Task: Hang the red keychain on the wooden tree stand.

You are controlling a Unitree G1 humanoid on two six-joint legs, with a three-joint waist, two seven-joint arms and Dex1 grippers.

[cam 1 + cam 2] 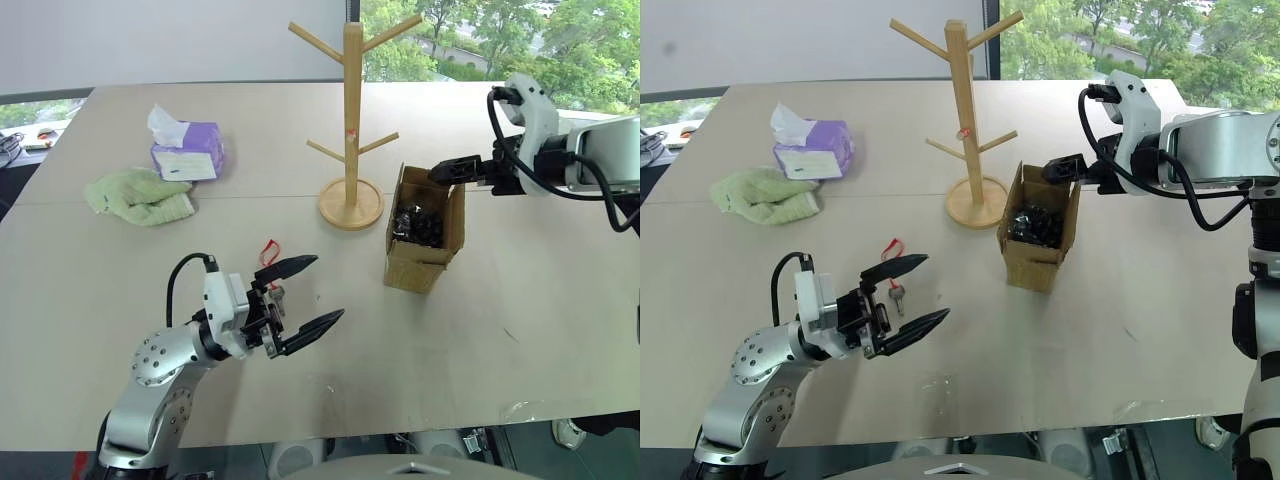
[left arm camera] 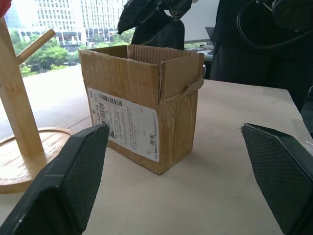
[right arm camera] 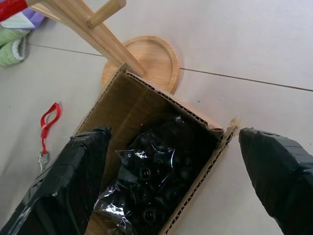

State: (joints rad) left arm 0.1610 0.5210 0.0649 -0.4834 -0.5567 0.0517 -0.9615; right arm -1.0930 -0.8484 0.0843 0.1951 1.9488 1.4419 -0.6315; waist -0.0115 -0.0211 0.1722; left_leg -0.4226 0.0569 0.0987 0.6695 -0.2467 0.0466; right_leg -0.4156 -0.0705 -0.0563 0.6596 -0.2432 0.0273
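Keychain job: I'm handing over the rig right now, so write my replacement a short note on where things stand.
Left gripper: open, empty, low over the table just in front of the keychain.
Right gripper: open, empty, hovering above the open cardboard box.
Keychain: flat on the table, red loop with a small key at its end, left of the box and nearer the robot than the stand.
Stand: upright to the left of the box, nothing on the pegs.
Done: nothing yet; the keychain is not picked up.
Left: grasp the keychain, lift it, hook the loop over a peg, release.
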